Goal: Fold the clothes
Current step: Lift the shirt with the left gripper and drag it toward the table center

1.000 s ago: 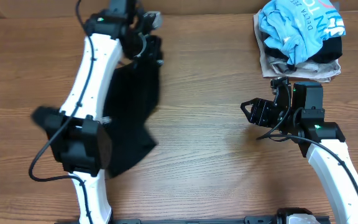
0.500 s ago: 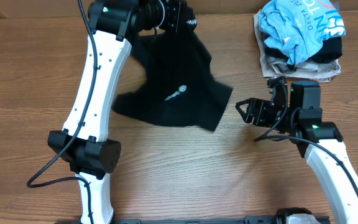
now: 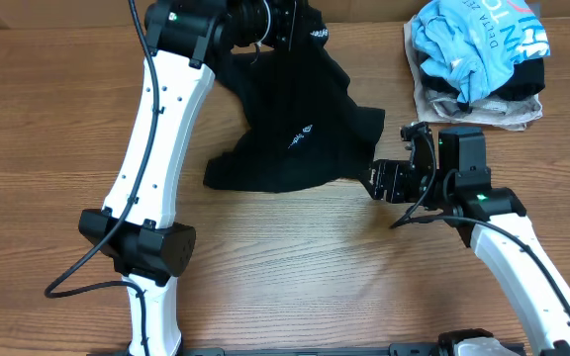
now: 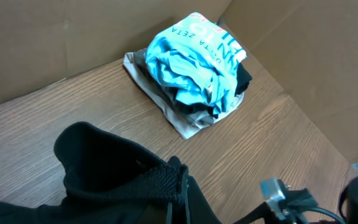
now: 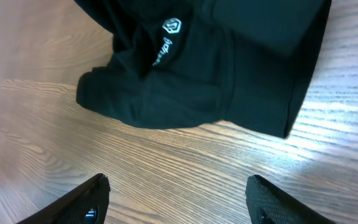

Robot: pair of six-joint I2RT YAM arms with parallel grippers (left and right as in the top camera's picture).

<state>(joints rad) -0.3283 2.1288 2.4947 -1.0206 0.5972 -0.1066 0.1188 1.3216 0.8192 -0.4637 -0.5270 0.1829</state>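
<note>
The black shirt (image 3: 295, 138) with a small white logo lies crumpled on the wooden table, its top edge lifted at the far side. My left gripper (image 3: 310, 28) is shut on that edge; the left wrist view shows the ribbed black fabric (image 4: 160, 180) pinched between the jaws. My right gripper (image 3: 379, 181) is open and empty, just right of the shirt's lower right corner. In the right wrist view the shirt (image 5: 197, 68) lies ahead of the wide-open fingers (image 5: 176, 199), with bare wood between them.
A pile of clothes at the far right holds a light blue tee with white lettering (image 3: 478, 44) on a beige garment (image 3: 433, 99) and dark items. It also shows in the left wrist view (image 4: 194, 62). Cardboard walls stand behind the table.
My left gripper carried the shirt from the left side toward the table's middle and right, and it spread out on the wood. My right gripper moved left toward the shirt's edge.
</note>
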